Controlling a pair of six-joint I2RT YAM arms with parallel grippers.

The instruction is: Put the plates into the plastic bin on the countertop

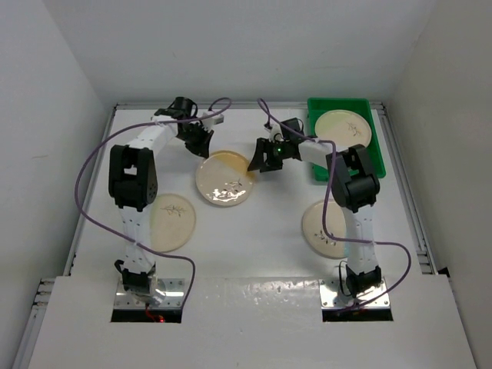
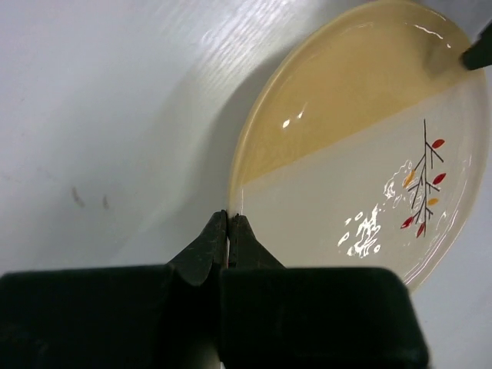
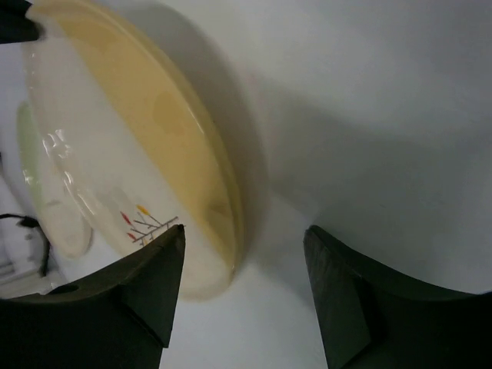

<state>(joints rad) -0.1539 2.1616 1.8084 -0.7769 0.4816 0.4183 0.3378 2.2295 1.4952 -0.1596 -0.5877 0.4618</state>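
So, yellow plate (image 1: 224, 181) out on the countertop (image 1: 261, 231), tipped up, well apart from the green bin (image 1: 373, 161). Pinched at the rim by the left gripper (image 2: 229, 227), straddled at the opposite edge by the wide-spread right gripper (image 3: 244, 234). Looks like a handover, tbh. Next: closing right, letting go left, turning the plate around on the countertop.

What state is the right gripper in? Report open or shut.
Open: right gripper fingers stand apart, yellow plate rim between them.

Top external: overhead from the near side, looking down on the whole surface (image 1: 254, 254).
Left wrist: close on the rim of the yellow plate (image 2: 361, 154).
Right wrist: close, opposite rim.
Shared: that plate, all 3.
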